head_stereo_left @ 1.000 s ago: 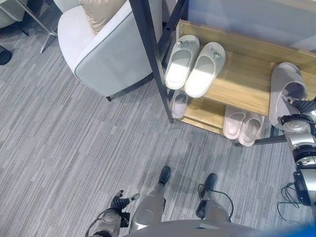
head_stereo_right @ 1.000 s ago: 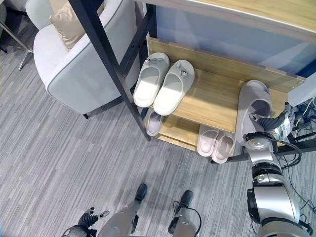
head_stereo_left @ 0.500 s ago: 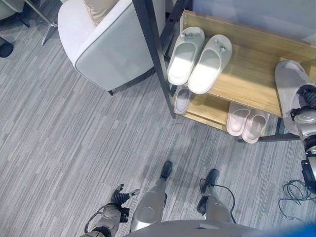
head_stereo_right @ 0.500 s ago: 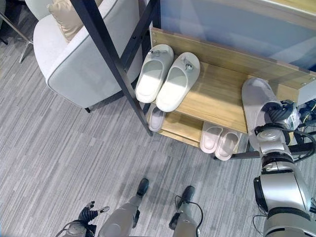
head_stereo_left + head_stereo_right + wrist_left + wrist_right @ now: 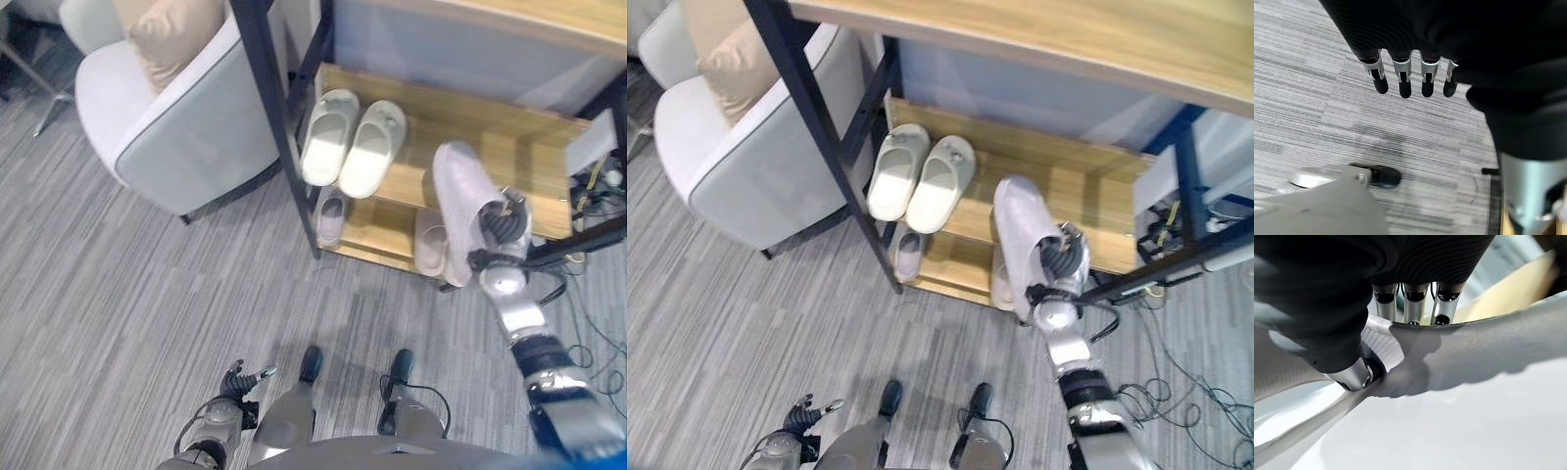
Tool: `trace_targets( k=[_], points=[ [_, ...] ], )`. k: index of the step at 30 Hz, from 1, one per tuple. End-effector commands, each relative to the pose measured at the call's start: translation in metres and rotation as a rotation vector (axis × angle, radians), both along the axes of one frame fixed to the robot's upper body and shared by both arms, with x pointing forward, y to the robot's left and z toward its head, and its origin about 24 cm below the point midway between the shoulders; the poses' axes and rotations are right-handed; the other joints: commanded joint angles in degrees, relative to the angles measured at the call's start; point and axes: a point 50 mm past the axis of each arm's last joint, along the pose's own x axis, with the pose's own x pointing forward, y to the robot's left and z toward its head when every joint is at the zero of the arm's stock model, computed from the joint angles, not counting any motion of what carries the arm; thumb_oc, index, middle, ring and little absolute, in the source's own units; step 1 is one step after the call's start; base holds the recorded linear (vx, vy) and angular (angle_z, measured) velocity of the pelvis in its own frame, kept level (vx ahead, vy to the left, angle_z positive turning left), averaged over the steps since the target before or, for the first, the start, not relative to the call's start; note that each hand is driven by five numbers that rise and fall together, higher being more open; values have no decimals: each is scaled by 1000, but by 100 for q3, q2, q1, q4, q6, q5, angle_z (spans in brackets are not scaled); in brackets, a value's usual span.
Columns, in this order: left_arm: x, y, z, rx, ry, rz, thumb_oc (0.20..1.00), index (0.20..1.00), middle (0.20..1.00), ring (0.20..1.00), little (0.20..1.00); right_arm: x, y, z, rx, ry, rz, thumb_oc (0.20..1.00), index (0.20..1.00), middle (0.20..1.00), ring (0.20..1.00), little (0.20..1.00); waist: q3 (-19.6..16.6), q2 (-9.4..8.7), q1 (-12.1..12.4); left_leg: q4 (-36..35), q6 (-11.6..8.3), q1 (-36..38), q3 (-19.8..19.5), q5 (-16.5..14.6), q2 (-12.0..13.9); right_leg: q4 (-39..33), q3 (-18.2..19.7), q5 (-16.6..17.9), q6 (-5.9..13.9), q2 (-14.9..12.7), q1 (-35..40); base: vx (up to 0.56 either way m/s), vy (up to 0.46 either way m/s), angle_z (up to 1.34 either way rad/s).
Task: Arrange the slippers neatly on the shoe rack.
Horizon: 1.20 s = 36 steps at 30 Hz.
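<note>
Nearest to me, at about 7 o'clock low by the robot's side, the left hand (image 5: 238,382) hangs idle over the grey carpet (image 5: 118,284), its fingers (image 5: 1400,78) straight and released, holding nothing.

At about 3 o'clock, the right hand (image 5: 502,227) is raised in front of the shoe rack (image 5: 509,147). Its fingers (image 5: 1410,303) and thumb pinch the side rim of the foot opening of a pale lilac slipper (image 5: 456,191), which it holds in the air, toe pointing away to the rack (I cannot say if the toe already touches the middle shelf).

Further, at 12 o'clock, a cream pair of slippers (image 5: 353,147) lies side by side on that middle shelf. Below, on the lower shelf, a small pale slipper (image 5: 331,211) lies at the left, and another pale pair (image 5: 431,245) is partly hidden behind the held one.

I judge the slipper is light, soft foam and bends easily, so a grasp on the thicker sole edge near the heel seems safest; it may droop or twist.

At 10 o'clock stands a light armchair (image 5: 167,127) with a beige cushion.
</note>
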Motion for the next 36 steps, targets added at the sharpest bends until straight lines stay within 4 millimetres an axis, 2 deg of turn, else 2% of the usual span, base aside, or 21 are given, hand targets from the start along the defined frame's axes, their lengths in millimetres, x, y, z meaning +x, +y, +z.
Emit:
trace_targets(
  k=[1,2,4,6,7,9,10,12,15,16,17,23,27,28,29,30,31,32,33,35,36],
  points=[
    [-32,10,-8,20,125,55,1000,1000,1000,1000,1000,-8,-1,23,-39,-103,154,200,200,200,200,200,1,177,11,579,56,255,26,-841,39,150,175,-700,535,-91,1101,81,129,-64],
    [-32,10,-8,20,126,55,1000,1000,1000,1000,1000,-8,-1,22,-39,-101,154,200,200,200,200,200,7,176,20,595,58,264,34,-855,38,152,182,-703,536,-92,1113,59,138,-80],
    [-46,11,-11,22,174,52,1000,1000,1000,1000,1000,-31,0,10,-61,-48,208,200,200,200,200,200,-119,218,-108,723,148,515,140,-1010,0,387,273,-712,583,-168,1260,70,138,-67],
    [-52,11,-12,22,193,55,1000,1000,1000,1000,1000,-37,0,9,-61,-44,220,200,200,200,200,200,-132,247,-147,718,194,613,177,-1043,-30,546,300,-685,610,-209,1257,24,151,-29],
    [-62,12,-13,23,227,45,1000,1000,1000,1000,1000,-46,0,6,-86,-22,255,200,200,200,200,200,-116,326,-197,674,273,782,251,-1061,-72,950,270,-592,687,-334,1206,-18,217,-10],
    [-69,20,-12,34,240,59,1000,1000,1000,1000,1000,-55,5,-1,-61,16,322,200,200,200,200,200,-13,433,-216,621,340,1070,402,-1122,-31,1615,59,-636,662,-511,1068,-20,188,-37],
    [-64,26,-9,47,219,70,1000,1000,1000,1000,1000,-63,5,-7,-95,59,345,200,200,200,200,200,44,447,-275,616,342,1181,403,-1137,32,1965,-19,-754,601,-438,966,-7,98,-55],
    [-55,29,-7,61,178,84,1000,1000,1000,1000,1000,-70,3,-12,-97,86,342,200,200,200,200,200,87,441,-352,618,344,1238,332,-1124,34,2020,82,-836,550,-268,864,2,15,-15],
    [-42,28,-4,72,130,82,1000,1000,1000,1000,1000,-70,3,-13,-103,91,347,200,200,200,200,200,122,468,-426,635,330,1242,266,-1109,56,1951,247,-1056,432,94,623,22,-22,13],
    [-37,22,-5,68,118,56,1000,1000,1000,1000,1000,-67,4,-17,-113,106,354,200,200,200,200,200,165,440,-442,630,311,1267,228,-1099,55,1862,336,-1126,358,310,457,64,-73,9],
    [-41,19,-6,58,125,53,1000,1000,1000,1000,1000,-67,3,-25,-125,143,355,200,200,200,200,200,197,428,-457,697,304,1269,174,-1133,24,1798,473,-1130,333,463,354,92,-95,2],
    [-56,10,-11,37,161,32,1000,1000,1000,1000,1000,-83,-10,-59,-81,291,296,200,200,200,200,200,81,377,-428,729,201,1270,10,-1172,22,1307,620,-1226,128,811,658,117,-120,27],
    [-42,3,-9,27,102,18,1000,1000,1000,1000,1000,-83,-10,-70,-38,322,281,200,200,200,200,200,200,321,-353,1069,-32,911,-50,-1101,202,1083,333,-1329,-23,866,764,11,-164,34],
    [-22,9,-1,39,16,50,1000,1000,1000,1000,1000,-80,-11,-72,-29,330,281,200,200,200,200,200,287,321,-356,1677,-172,537,84,-1007,337,1085,168,-1377,-129,865,788,-51,-101,72],
    [-22,9,-1,39,16,50,1000,1000,1000,1000,1000,-80,-11,-72,-29,330,281,200,200,200,200,200,285,322,-358,1683,-172,531,82,-1010,337,1085,166,-1377,-129,866,785,-61,-93,83],
    [-17,7,0,37,-12,51,1000,1000,1000,1000,1000,-77,-9,-73,-11,323,278,200,200,200,200,200,413,299,-278,2230,-175,222,360,-857,486,1070,85,-1452,-210,887,916,-18,-45,56],
    [-18,7,0,39,-8,56,1000,1000,1000,1000,1000,-76,-7,-73,-8,324,284,200,200,200,200,200,451,273,-234,2342,-164,81,450,-835,606,1074,72,-1503,-231,889,968,1,-42,38],
    [-19,7,-1,52,0,56,1000,1000,1000,1000,1000,-75,-6,-74,-16,331,291,200,200,200,200,200,492,207,-156,2279,-137,-127,495,-907,736,1081,73,-1555,-210,856,1031,113,37,13],
    [-26,8,-3,60,29,65,1000,1000,1000,1000,1000,-73,-3,-75,-29,334,307,200,200,200,200,200,534,132,9,1816,-189,-317,340,-673,922,1113,53,-1593,-168,860,1114,131,68,14],
    [-29,16,-2,89,40,81,1000,1000,1000,1000,1000,-70,-1,-74,-36,324,299,200,200,200,200,200,625,118,183,1236,-313,-607,-49,-174,1017,1175,69,-1739,-180,921,1195,103,98,8],
    [-27,20,0,106,32,81,1000,1000,1000,1000,1000,-69,0,-74,-41,319,298,200,200,200,200,200,660,121,223,1024,-356,-671,-166,-46,1029,1234,79,-1836,-197,929,1220,93,232,3]
  ],
)
